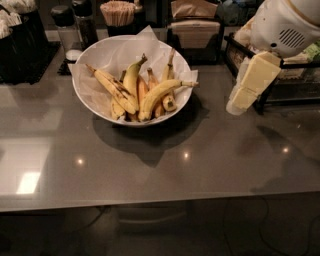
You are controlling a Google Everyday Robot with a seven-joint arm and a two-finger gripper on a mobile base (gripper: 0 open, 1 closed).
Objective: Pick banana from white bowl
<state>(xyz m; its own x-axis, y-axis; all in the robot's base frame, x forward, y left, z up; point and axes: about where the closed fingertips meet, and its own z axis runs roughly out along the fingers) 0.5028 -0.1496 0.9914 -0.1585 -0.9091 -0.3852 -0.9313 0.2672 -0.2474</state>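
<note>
The white bowl [85, 95], lined with crumpled white paper, stands on the grey counter at centre left of the camera view. It holds several bananas. The banana [114, 89], long, fairly straight and brown-speckled, lies on the bowl's left side, running from upper left to lower right. A cleaner curved banana [161, 91] lies to its right, and a shorter greenish one [132, 75] stands between them. My gripper [238, 102], cream-coloured under a white arm housing, hangs above the counter to the right of the bowl, apart from it and holding nothing.
A black wire rack [295, 90] stands right behind the gripper. At the back are a napkin holder [195, 27], a cup of sticks [118, 12], shakers [65, 25] and dark containers [20, 45]. The counter's front edge [160, 200] runs across the lower view.
</note>
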